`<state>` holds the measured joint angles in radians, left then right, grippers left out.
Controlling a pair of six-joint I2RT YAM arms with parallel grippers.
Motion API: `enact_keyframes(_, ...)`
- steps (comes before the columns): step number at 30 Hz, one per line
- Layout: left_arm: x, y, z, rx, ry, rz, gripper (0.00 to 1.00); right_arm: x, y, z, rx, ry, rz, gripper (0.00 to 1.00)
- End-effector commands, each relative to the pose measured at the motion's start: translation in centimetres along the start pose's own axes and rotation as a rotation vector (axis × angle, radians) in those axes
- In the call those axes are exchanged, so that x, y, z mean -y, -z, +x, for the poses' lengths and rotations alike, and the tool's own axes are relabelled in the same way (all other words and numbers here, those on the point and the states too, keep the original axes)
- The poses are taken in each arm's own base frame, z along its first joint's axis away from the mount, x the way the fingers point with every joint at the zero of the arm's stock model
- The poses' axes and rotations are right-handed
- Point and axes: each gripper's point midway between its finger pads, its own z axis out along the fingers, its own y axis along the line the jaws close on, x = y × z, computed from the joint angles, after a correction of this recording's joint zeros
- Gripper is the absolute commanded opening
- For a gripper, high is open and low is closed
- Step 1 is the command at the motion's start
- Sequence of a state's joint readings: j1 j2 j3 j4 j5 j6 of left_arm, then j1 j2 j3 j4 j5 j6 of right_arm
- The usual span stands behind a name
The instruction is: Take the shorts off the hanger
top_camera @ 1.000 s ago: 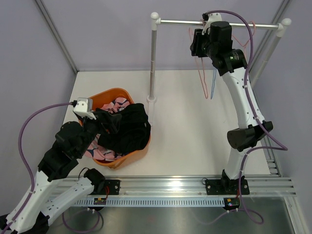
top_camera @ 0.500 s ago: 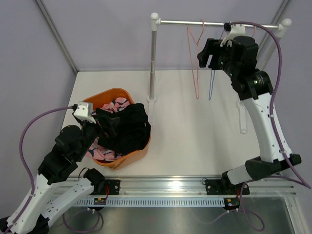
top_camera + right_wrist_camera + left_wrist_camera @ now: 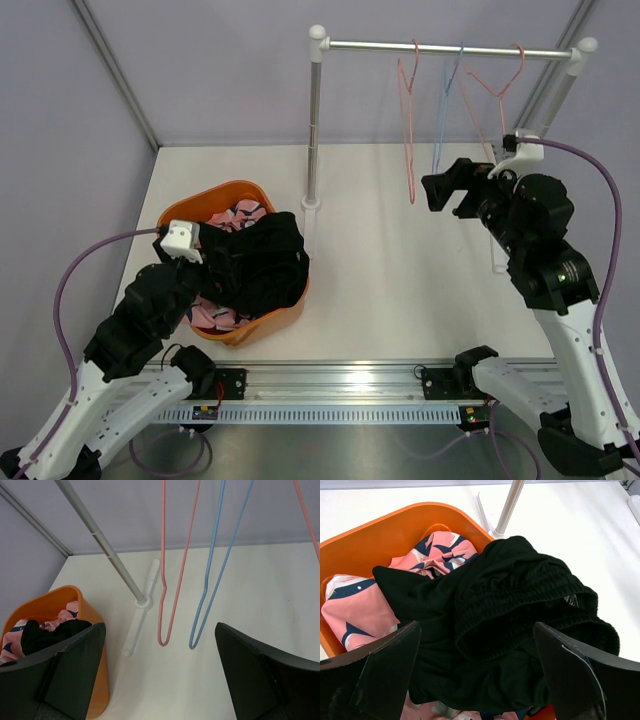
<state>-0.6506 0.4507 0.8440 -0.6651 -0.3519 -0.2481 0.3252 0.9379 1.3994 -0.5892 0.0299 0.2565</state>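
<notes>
The black shorts (image 3: 262, 262) (image 3: 510, 605) lie heaped on top of the orange basket (image 3: 215, 195) (image 3: 375, 530). Pink shorts with navy and white blotches (image 3: 210, 312) (image 3: 357, 610) lie under them. My left gripper (image 3: 222, 264) (image 3: 480, 680) hangs open just over the black cloth, gripping nothing. Three bare wire hangers hang on the rail: a pink hanger (image 3: 408, 140) (image 3: 167, 600), a blue hanger (image 3: 445, 110) (image 3: 210, 595) and a salmon hanger (image 3: 495, 85) (image 3: 305, 510). My right gripper (image 3: 442, 192) (image 3: 160, 675) is open and empty, below the hangers and on their near side.
The rack's rail (image 3: 440, 47) rests on a grey post (image 3: 314, 120) (image 3: 100, 535) with a white foot bar (image 3: 140, 615) just right of the basket (image 3: 92, 680). A second slanted post (image 3: 555, 95) stands at the far right. Purple walls enclose the white table (image 3: 390, 270).
My right arm has moved back from the rail toward the near right, and its jaws have opened wide. The hangers now hang free. The left arm shifted only slightly.
</notes>
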Motion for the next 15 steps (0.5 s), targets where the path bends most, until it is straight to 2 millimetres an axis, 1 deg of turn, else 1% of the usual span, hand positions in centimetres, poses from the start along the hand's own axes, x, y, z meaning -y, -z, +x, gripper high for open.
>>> enact_keyframes(1,-0.7,0.2,-0.2,0.03,-0.015,-0.025,0.99,-0.2,0.6,1.0,0.03,-0.062,-0.031,0.99)
enact_keyframes(2,-0.6,0.4,-0.3,0.038,-0.012,-0.017,0.99,0.1,0.8,1.5,0.033,-0.073,-0.023,1.0)
enact_keyframes(3,-0.6,0.3,-0.3,0.039,-0.013,-0.015,0.99,0.4,0.6,2.4,0.026,-0.081,-0.022,0.99)
enact_keyframes(4,-0.6,0.3,-0.4,0.046,-0.012,-0.012,0.99,0.3,1.1,2.6,0.037,-0.081,-0.034,1.0)
enact_keyframes(6,-0.6,0.2,-0.3,0.042,-0.014,-0.016,0.99,0.7,0.9,4.0,0.012,-0.087,-0.027,0.99)
enact_keyframes(8,-0.6,0.1,-0.2,0.036,-0.016,-0.015,0.99,0.9,0.9,4.6,0.0,-0.088,-0.019,0.99)
enact_keyframes(9,-0.5,0.1,-0.1,0.033,-0.017,-0.015,0.99,1.2,0.8,5.3,-0.014,-0.086,-0.014,1.0)
enact_keyframes(12,-0.6,0.0,-0.1,0.032,-0.018,-0.019,0.99,1.4,0.8,6.1,-0.028,-0.077,-0.01,1.0)
enact_keyframes(13,-0.6,0.0,0.0,0.031,-0.017,-0.02,0.99,1.0,0.9,6.2,-0.034,-0.074,-0.035,0.99)
enact_keyframes(15,-0.8,0.1,-0.1,0.036,-0.015,-0.026,0.99,0.9,0.9,6.5,-0.031,-0.074,-0.045,1.0)
